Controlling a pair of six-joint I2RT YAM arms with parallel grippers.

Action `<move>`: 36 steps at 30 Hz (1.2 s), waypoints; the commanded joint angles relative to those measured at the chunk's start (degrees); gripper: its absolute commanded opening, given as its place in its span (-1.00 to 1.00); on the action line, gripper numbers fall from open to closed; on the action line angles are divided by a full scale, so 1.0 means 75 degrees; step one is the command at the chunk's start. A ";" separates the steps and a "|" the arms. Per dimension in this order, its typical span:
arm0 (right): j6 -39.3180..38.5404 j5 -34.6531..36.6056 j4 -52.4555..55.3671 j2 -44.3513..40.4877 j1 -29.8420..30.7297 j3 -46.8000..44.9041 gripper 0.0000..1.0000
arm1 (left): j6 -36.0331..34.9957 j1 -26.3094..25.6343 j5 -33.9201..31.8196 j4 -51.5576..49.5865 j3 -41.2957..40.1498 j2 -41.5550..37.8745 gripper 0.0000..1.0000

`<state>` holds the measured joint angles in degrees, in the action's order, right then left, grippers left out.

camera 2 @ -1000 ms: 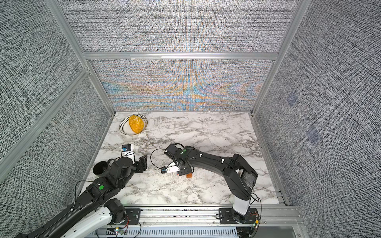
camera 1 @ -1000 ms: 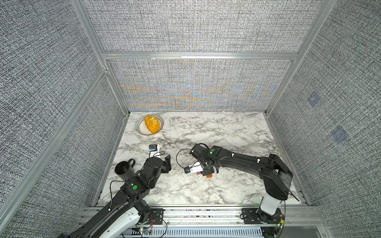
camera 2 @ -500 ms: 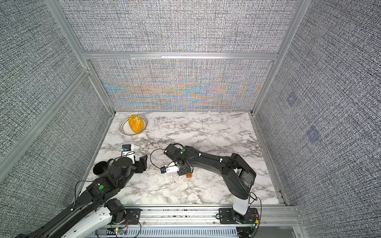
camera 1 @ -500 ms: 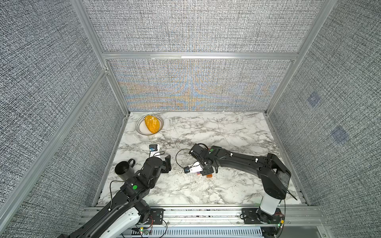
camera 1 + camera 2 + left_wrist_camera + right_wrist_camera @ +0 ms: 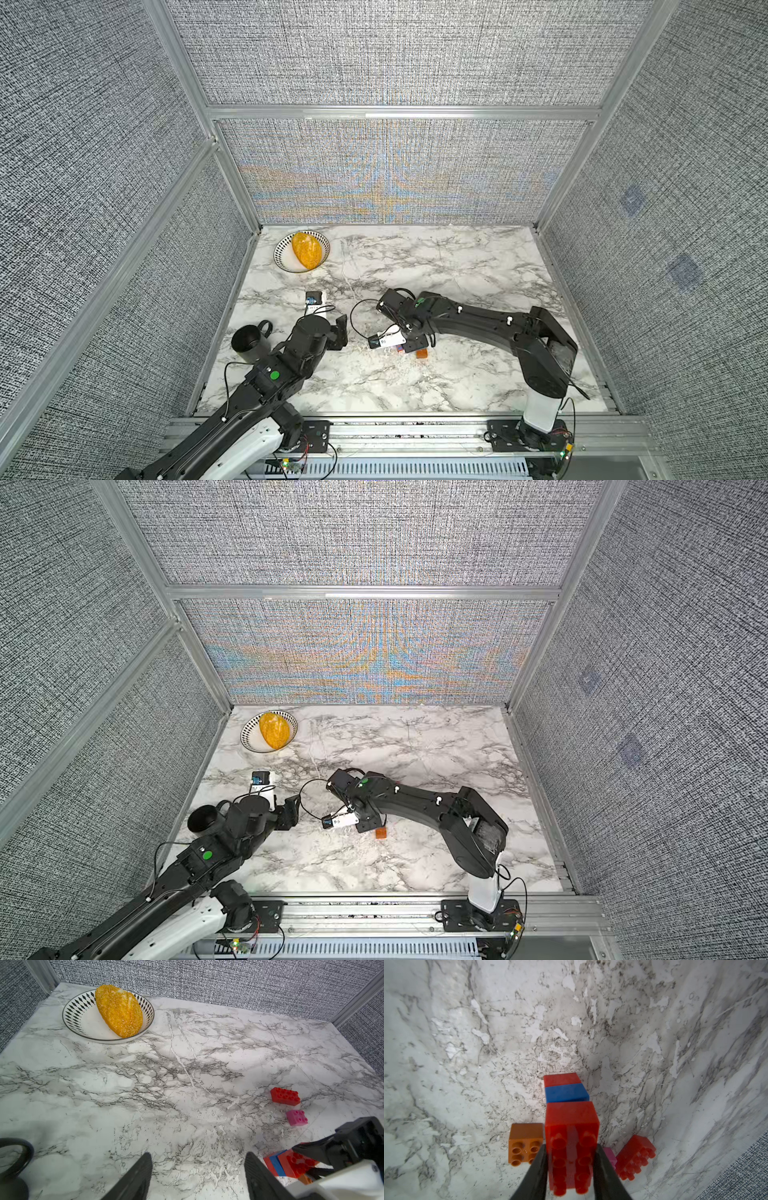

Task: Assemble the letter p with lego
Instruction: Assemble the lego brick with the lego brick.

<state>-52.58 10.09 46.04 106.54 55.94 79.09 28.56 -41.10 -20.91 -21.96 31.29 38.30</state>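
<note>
My right gripper [image 5: 571,1167] is shut on a long red lego brick [image 5: 571,1136], gripping its two long sides with the studs facing the wrist camera. That brick is joined to a blue brick [image 5: 565,1092] and a small red brick [image 5: 561,1079]; this cluster [image 5: 286,1162] is the letter p. Beside it on the marble lie an orange brick [image 5: 525,1142], a pink brick [image 5: 296,1117] and a second long red brick [image 5: 285,1096]. The orange brick [image 5: 422,353] also shows in both top views. My left gripper [image 5: 198,1159] hovers open and holds nothing, left of the cluster.
A patterned bowl [image 5: 282,249] holding a bread roll [image 5: 306,250] stands at the back left. A black mug [image 5: 249,343] sits by the left wall near my left arm. The small white piece just behind the left gripper is my left arm's wrist-camera mount.
</note>
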 commanded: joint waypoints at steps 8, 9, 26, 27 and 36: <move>-0.0028 -0.0220 0.0698 0.0416 -0.0002 0.0158 -1.00 | -0.0325 0.0019 0.0395 0.0138 0.0082 -0.0053 0.45; -0.0016 -0.0217 0.0746 0.0452 -0.0003 0.0230 -1.00 | -0.0346 0.0016 0.0417 0.0138 0.0082 -0.0045 0.44; 0.0026 -0.0190 0.1226 0.0986 0.0006 0.0857 -1.00 | -0.0665 0.0031 0.0748 0.0128 0.0123 0.0046 0.45; 0.0045 -0.0182 0.1221 0.0968 0.0001 0.0885 -1.00 | -0.0664 0.0031 0.0748 0.0127 0.0129 0.0037 0.46; 0.0314 -0.0047 0.0911 0.0561 -0.0001 0.0979 -0.71 | -0.0679 0.0031 0.0745 0.0103 0.0141 -0.0130 0.47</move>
<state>-51.55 10.00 53.63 111.37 55.90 86.52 24.03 -40.80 -15.88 -21.96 32.01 37.71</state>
